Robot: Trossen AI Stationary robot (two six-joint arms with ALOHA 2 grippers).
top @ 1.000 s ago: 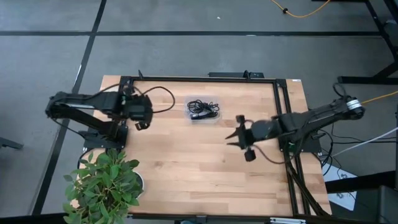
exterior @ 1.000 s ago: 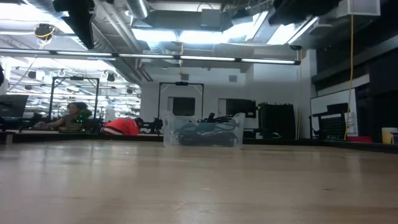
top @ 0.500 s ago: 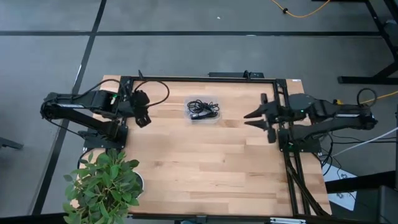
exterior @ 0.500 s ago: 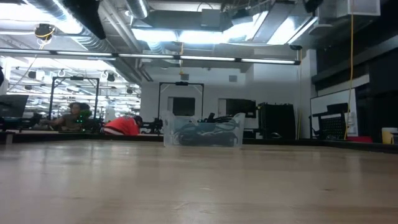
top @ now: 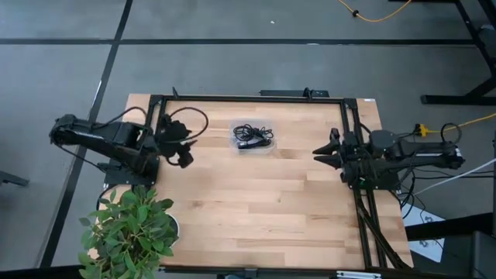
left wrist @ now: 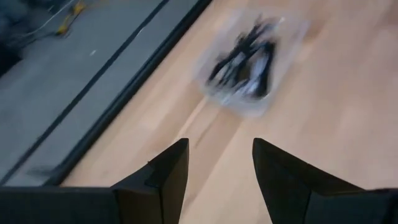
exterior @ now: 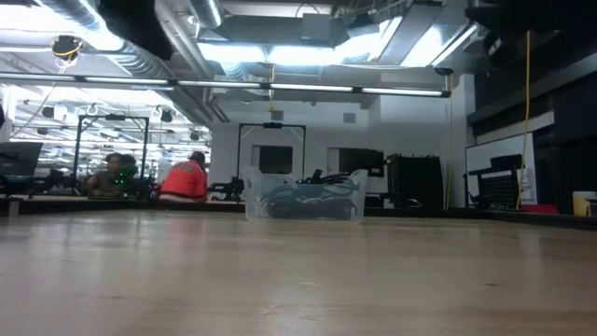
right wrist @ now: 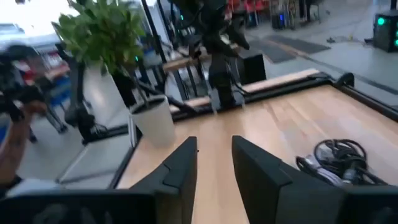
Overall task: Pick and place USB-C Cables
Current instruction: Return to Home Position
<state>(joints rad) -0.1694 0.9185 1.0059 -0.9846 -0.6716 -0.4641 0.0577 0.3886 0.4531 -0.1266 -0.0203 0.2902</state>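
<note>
The USB-C cables point(top: 253, 135) lie as a dark tangle inside a small clear container point(top: 267, 147) that stands on the far middle of the table. The same tangle shows in the left wrist view as cables point(left wrist: 245, 56) and in the right wrist view as cables point(right wrist: 339, 163). In the low view the container point(exterior: 303, 198) has cables inside it. My left gripper point(top: 184, 153) hovers open to the container's left, with its fingers point(left wrist: 165, 177) pointing toward it. My right gripper point(top: 319, 152) is open near the table's right edge and touches nothing.
A potted plant point(top: 128, 229) in a white pot point(right wrist: 152, 121) stands at the table's near left corner. A black frame rail point(top: 353, 155) runs along the right edge, with thick robot wires beside it. Bare wood point(top: 248, 209) spreads over the near half. People show in the room behind point(exterior: 182, 177).
My right gripper has pulled back from the middle of the table toward the right edge and a little toward the far edge, still open. My left gripper has shifted slightly toward the near edge. In the room behind, a person in red has risen.
</note>
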